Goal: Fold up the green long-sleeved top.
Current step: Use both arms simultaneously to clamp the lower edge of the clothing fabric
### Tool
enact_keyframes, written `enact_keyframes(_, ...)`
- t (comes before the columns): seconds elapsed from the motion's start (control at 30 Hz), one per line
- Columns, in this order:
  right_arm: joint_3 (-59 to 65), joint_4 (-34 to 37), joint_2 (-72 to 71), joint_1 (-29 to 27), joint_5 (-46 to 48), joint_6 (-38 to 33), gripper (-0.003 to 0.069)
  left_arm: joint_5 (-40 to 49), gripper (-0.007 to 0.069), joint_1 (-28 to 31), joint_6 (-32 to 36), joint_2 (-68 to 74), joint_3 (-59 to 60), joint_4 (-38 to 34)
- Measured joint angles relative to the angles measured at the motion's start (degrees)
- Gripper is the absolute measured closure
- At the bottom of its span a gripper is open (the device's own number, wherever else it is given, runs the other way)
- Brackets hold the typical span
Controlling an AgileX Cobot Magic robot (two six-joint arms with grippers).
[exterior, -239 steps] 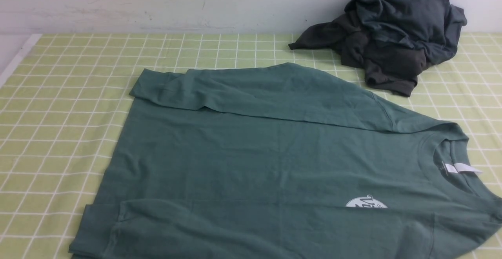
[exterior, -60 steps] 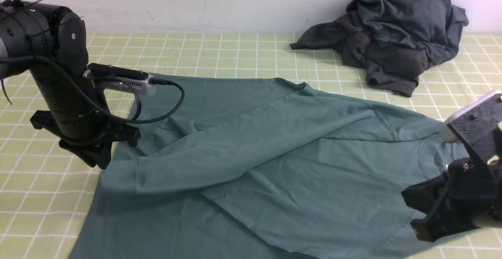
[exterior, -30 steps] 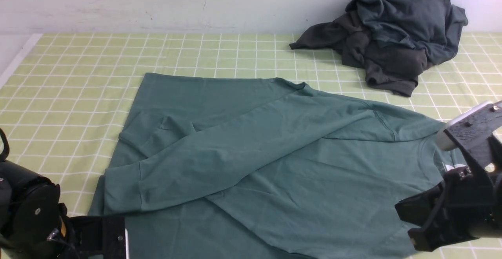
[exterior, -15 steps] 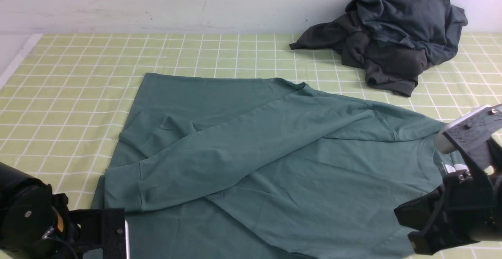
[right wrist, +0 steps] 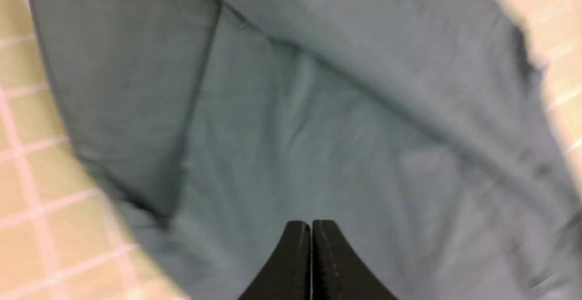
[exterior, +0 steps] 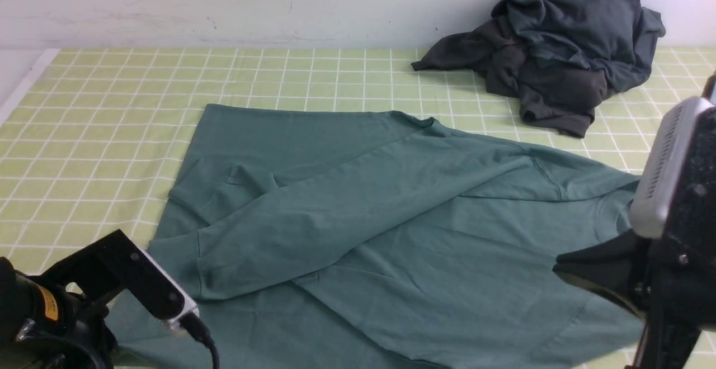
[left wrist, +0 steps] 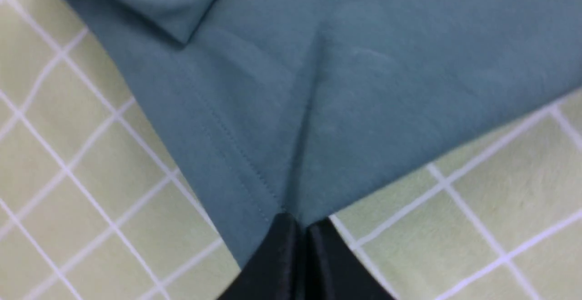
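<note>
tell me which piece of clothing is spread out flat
The green top, spread out in the middle; the dark grey clothes lie bunched in a heap at the far right.

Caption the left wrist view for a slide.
Left gripper shut on a corner of the green long-sleeved top, over the checked tablecloth.

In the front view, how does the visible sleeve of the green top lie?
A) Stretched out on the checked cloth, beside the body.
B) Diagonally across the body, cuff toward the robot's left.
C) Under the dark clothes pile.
B: the sleeve crosses the body of the green long-sleeved top diagonally, and its cuff ends near the top's left edge.
</note>
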Motion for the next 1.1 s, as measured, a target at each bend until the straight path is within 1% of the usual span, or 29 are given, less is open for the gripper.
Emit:
enact_keyframes(0.03, 0.0, -1.2, 1.1, 0.1, -1.5, -3.1, 0.0648, 0.1, 0.0625, 0.0, -2.7, 0.0, -0.3, 0.0)
enact_keyframes(0.07, 0.0, -2.3, 2.1, 0.1, -2.3, -4.2, 0.0641, 0.1, 0.0625, 0.0, -3.4, 0.0, -0.3, 0.0)
enact_keyframes(0.13, -0.1, -4.4, 4.8, 0.1, -2.9, -5.3, 0.0610, 0.1, 0.0625, 0.0, -4.4, 0.0, -0.4, 0.1)
enact_keyframes(0.17, -0.1, -6.7, 6.6, 0.1, -2.8, -5.4, 0.0587, 0.2, 0.0625, 0.0, -5.2, 0.0, -0.4, 0.1)
enact_keyframes(0.23, -0.2, -12.6, 11.7, 0.1, -1.1, -5.5, 0.0512, 0.2, 0.0625, 0.0, -7.2, 0.0, -0.4, -0.1)
enact_keyframes(0.37, -0.2, -25.1, 20.7, 0.1, 3.4, -5.5, 0.0406, 0.2, 0.0625, 0.0, -9.1, 0.0, -0.4, -0.2)
enact_keyframes(0.43, -0.2, -29.9, 25.3, 0.1, 4.0, -5.5, 0.0375, -0.2, 0.0625, 0.0, -9.4, 0.0, -0.4, -0.5)
enact_keyframes(0.53, -0.2, -35.3, 31.0, 0.1, 3.5, -5.5, 0.0361, -1.6, 0.0625, 0.0, -9.6, 0.0, -0.4, -1.4)
enact_keyframes(0.6, -0.2, -37.5, 33.6, 0.1, 3.3, -5.5, 0.0359, -1.9, 0.0625, 0.0, -9.6, 0.0, -0.4, -2.1)
enact_keyframes(0.7, -0.2, -38.6, 35.8, 0.1, 3.0, -5.5, 0.0361, -1.9, 0.0625, 0.0, -9.6, 0.0, -0.4, -2.6)
enact_keyframes(0.83, -0.5, -39.0, 36.2, 0.1, 2.9, -5.7, 0.0389, -2.0, 0.0625, 0.0, -9.6, 0.0, -0.4, -2.6)
enact_keyframes(1.0, -0.5, -39.2, 36.5, 0.1, 0.4, -2.9, 0.0531, -2.0, 0.0625, 0.0, -9.6, 0.0, -0.4, -2.8)
enact_keyframes(1.07, -0.5, -39.2, 36.5, 0.1, 0.3, -1.9, 0.0568, -2.1, 0.0625, 0.0, -9.6, 0.0, -0.4, -2.9)
enact_keyframes(1.1, -0.5, -39.3, 36.5, 0.1, 0.3, -0.9, 0.0608, -2.1, 0.0625, 0.0, -9.6, 0.0, -0.4, -2.9)
